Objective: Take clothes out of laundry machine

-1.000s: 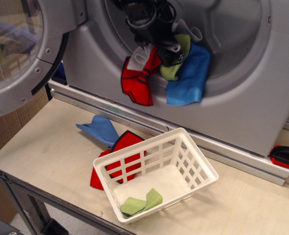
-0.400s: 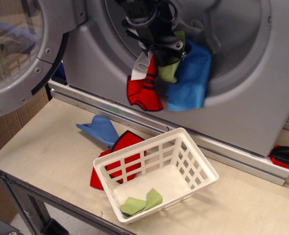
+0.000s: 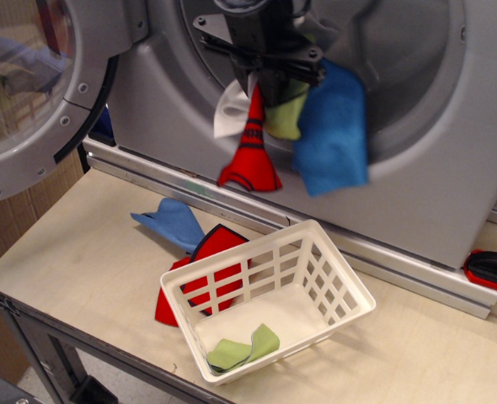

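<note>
Black gripper [image 3: 269,80] sits at the drum mouth of the washer [image 3: 417,194], fingers clamped on a bunch of cloths hanging below it. Red cloth w/ black trim [image 3: 251,151] dangles lowest from the grip, pinched to a narrow neck near the fingers, fanning out at the bottom, clear of the table. White cloth [image 3: 230,114] hangs just left of the red one, touching it. Green cloth [image 3: 284,114] is right under the gripper, between red and blue. Blue cloth [image 3: 333,135] hangs on the right side of the bunch, draped over the lower drum rim; can't tell if fingers actually hold it or it's just dragged along.

Washer door [image 3: 38,84] is swung open at far left, glass window showing reflections.

Wood table [image 3: 88,252] below: white lattice basket [image 3: 269,295] sits tilted in front of the washer, with a 2nd green cloth [image 3: 242,349] lying inside at its near end. 2nd red cloth w/ black trim [image 3: 206,278] lies on the table, partly under the basket's left side. 2nd blue cloth [image 3: 171,220] lies just beside it, toward the washer, touching the red one. Red-and-black object [image 3: 493,269] at far right edge, cut off by frame.
</note>
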`<state>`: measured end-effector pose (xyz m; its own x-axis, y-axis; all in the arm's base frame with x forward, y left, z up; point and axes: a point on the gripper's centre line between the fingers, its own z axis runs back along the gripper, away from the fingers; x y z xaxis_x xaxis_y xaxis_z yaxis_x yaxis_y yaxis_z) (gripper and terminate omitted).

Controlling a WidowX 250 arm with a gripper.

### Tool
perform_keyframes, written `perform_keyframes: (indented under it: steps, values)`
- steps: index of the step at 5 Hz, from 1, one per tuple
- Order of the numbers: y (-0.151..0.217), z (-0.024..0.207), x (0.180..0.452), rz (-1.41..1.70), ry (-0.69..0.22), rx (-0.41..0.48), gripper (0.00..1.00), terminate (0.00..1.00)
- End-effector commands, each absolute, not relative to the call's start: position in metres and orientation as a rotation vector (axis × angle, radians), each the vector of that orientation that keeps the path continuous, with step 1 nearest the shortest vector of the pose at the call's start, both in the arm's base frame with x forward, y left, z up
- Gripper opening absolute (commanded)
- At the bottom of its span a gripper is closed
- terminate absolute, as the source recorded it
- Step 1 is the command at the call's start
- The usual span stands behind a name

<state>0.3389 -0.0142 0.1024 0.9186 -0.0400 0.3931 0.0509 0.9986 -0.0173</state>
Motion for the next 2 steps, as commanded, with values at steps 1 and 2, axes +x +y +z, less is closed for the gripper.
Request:
perform_keyframes:
  steps: [1,2]
  values:
    - [-0.048,0.113,0.262,-0.015,-0.344,0.006,0.0,0.0]
    - [-0.054,0.108,0.232,0.048,-0.247,0.009,0.0,0.0]
